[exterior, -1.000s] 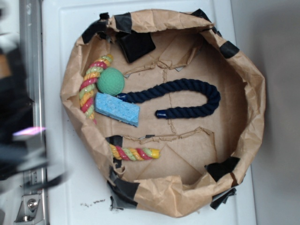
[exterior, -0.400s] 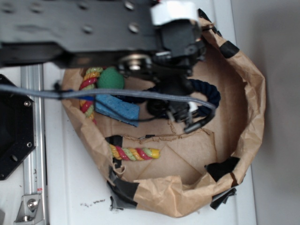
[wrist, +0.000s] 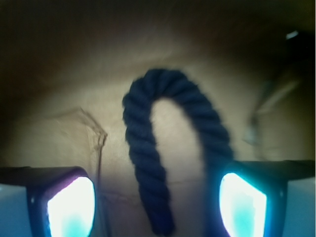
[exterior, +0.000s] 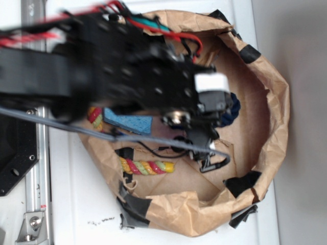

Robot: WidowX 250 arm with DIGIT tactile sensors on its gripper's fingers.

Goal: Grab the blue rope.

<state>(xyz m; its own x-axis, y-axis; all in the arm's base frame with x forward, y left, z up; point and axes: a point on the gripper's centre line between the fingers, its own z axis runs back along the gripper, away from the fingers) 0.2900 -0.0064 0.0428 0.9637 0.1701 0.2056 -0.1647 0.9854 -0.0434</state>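
In the exterior view, the black, blurred robot arm (exterior: 102, 76) stretches from the left across a crumpled brown paper basin (exterior: 271, 102) patched with black tape and standing on a white surface (exterior: 66, 204). The gripper (exterior: 207, 158) hangs over the basin's creased floor, right of centre; from here I cannot tell how far its jaws stand apart. Only a short dark navy curve of the blue rope (exterior: 232, 107) shows at the arm's right edge, inside the basin. A light blue rectangular sponge (exterior: 130, 122) peeks from under the arm, with a twisted red-yellow-green rope (exterior: 145, 167) lying below it and part of another striped rope (exterior: 93, 115) at the left.

In the wrist view, the blue rope (wrist: 148, 163) is a thick, coarsely twisted cord bent into an arch on wrinkled paper. The gripper (wrist: 157, 207) is spread wide: its two glowing fingers (wrist: 71, 207) sit at the bottom corners, one rope leg between them, the other leg running down just beside the right-hand finger.
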